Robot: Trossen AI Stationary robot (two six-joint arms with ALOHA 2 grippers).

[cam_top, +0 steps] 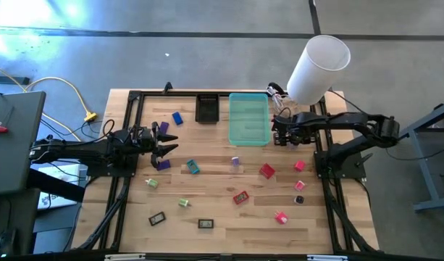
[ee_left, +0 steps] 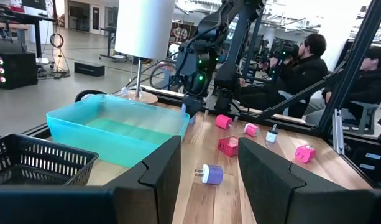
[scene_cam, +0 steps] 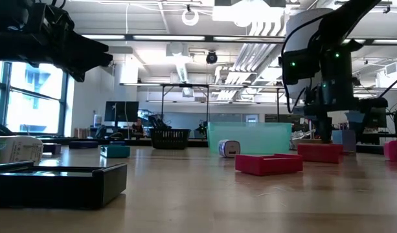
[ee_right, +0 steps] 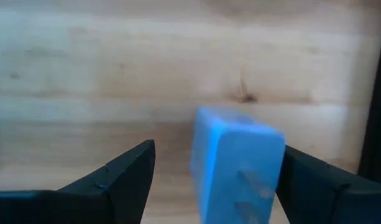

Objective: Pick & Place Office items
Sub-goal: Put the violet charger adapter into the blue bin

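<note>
Several small office items lie scattered on the wooden table: a blue one (cam_top: 177, 118), a teal one (cam_top: 193, 167), red ones (cam_top: 267, 170) (cam_top: 240, 196), pink ones (cam_top: 299, 166) (cam_top: 282, 217) and a purple-and-white one (ee_left: 210, 173). My right gripper (cam_top: 282, 135) points down just right of the teal tray (cam_top: 248, 118). It is open, with a blue block (ee_right: 237, 163) between its fingers. A gap shows at one finger; whether the other finger touches the block, I cannot tell. My left gripper (cam_top: 164, 145) waits open at the table's left, holding nothing.
A black tray (cam_top: 207, 109) stands left of the teal tray at the far edge. A tall white cylinder (cam_top: 319, 69) rises at the far right corner. Black items (cam_top: 157, 217) (cam_top: 204, 224) lie near the front. People sit beyond the table (ee_left: 308, 62).
</note>
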